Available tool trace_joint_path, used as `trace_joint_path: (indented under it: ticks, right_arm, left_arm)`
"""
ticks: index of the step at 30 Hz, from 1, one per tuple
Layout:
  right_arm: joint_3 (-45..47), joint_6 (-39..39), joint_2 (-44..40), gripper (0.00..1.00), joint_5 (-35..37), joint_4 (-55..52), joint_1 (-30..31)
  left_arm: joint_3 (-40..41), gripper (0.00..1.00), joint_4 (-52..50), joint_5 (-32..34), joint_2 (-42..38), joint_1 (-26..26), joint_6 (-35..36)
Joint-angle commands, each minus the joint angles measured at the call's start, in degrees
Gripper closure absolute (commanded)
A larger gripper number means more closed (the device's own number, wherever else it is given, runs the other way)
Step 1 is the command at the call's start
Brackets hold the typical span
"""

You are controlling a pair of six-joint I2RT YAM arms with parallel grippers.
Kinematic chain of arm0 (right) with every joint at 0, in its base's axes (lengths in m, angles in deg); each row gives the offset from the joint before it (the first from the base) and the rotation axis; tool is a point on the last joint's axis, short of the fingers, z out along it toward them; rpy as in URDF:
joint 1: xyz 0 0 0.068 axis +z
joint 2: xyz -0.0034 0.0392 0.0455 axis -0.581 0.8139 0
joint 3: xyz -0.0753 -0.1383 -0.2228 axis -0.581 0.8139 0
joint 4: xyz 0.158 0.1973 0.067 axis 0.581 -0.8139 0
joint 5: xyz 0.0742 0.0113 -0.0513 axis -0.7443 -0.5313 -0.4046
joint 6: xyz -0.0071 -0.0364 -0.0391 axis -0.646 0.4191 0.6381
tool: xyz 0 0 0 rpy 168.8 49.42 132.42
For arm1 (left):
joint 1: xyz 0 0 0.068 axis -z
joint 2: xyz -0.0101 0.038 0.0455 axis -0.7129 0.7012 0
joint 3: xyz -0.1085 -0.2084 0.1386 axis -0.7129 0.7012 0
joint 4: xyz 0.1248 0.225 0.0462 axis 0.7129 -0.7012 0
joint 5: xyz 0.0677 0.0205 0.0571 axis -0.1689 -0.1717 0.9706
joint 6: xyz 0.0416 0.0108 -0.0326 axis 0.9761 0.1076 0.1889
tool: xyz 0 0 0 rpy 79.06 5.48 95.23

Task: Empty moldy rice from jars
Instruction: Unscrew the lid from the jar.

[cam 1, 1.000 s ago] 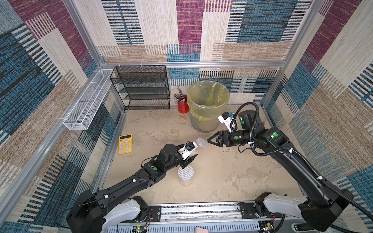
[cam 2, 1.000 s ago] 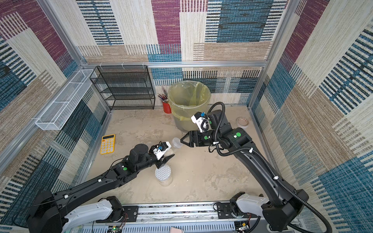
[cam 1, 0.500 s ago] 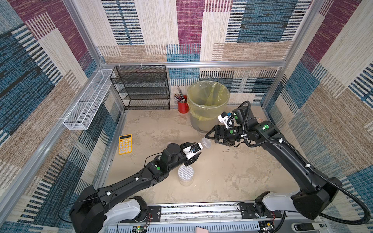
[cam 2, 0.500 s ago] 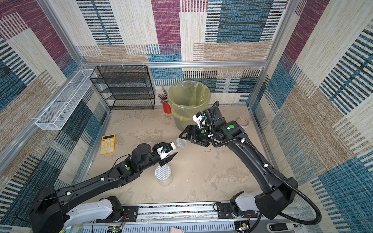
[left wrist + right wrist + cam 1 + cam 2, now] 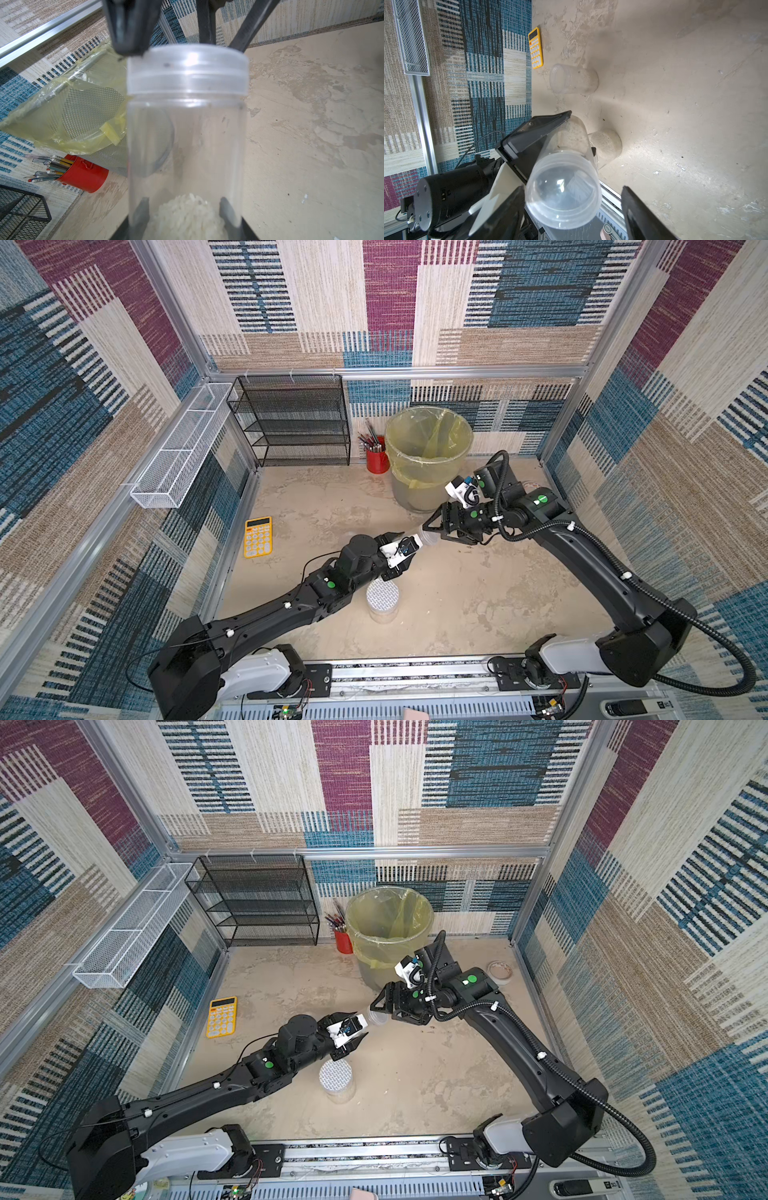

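Moldy rice (image 5: pixel 187 216) lies as a small heap of pale white grains at the base end of a small clear jar (image 5: pixel 187 135); the rest of that jar is empty and see-through. No discolouring can be made out on the grains. A clear lid (image 5: pixel 187 68) is on the jar.

The left gripper (image 5: pixel 409 547) is clamped on the jar's base end and holds it above the surface (image 5: pixel 478 593), tipped over with the lid end toward the right gripper (image 5: pixel 572 188). The right gripper's jaws stand wide, one on each side of the lid, with a gap on at least one side.

In both top views the held jar is only a small pale shape between the two grippers, in front of the bin with the yellow bag (image 5: pixel 419 497). The left wrist view alone shows the grains.

The right wrist view shows a third clear jar (image 5: pixel 573 79) upright near the yellow calculator (image 5: pixel 535 47); both top views hide it under the left arm. Whether it has a lid I cannot tell.

A jar with a white grid-patterned lid (image 5: pixel 382 599) stands just beside the left arm in both top views. The right wrist view shows only its whitish lower part (image 5: pixel 606 143).
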Motion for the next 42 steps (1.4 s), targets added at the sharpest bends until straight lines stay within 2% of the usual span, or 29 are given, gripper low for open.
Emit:
trace_joint_path:
  ticks: [1, 13, 16, 23, 28, 34, 42]
  right_arm:
    - [0.0, 0.5, -0.5, 0.27, -1.2, 0.4, 0.1]
    - [1.6, 1.6, 0.0, 0.35, -3.8, 2.5, 0.1]
    - [1.5, 2.0, 0.0, 0.39, -4.2, 2.7, 0.1]
    - [3.2, 3.7, -0.9, 0.56, -7.1, 4.2, 0.0]
    - [3.6, 6.8, -2.5, 0.55, -3.6, 5.8, 0.0]
    - [7.4, 9.1, -5.8, 0.52, -6.2, 13.7, 0.0]
    - [9.3, 14.2, -5.9, 0.49, -10.2, 18.6, -0.5]
  left_arm:
    - [-0.9, 1.00, 1.4, 0.5, 0.5, -0.1, 1.3]
    - [-1.5, 1.00, 0.8, 0.6, 0.9, 0.1, 1.2]
    - [-1.6, 1.00, 0.5, 0.7, 1.1, 0.1, 0.9]
    - [-2.2, 1.00, -1.0, -0.4, 1.6, 0.1, 0.5]
    - [-2.1, 1.00, -2.5, -1.8, 1.6, 0.1, 0.0]
    - [-1.4, 1.00, -4.2, -6.4, 0.1, -0.3, -1.4]
    - [-0.9, 1.00, -5.0, -9.1, -0.2, -1.4, -2.4]
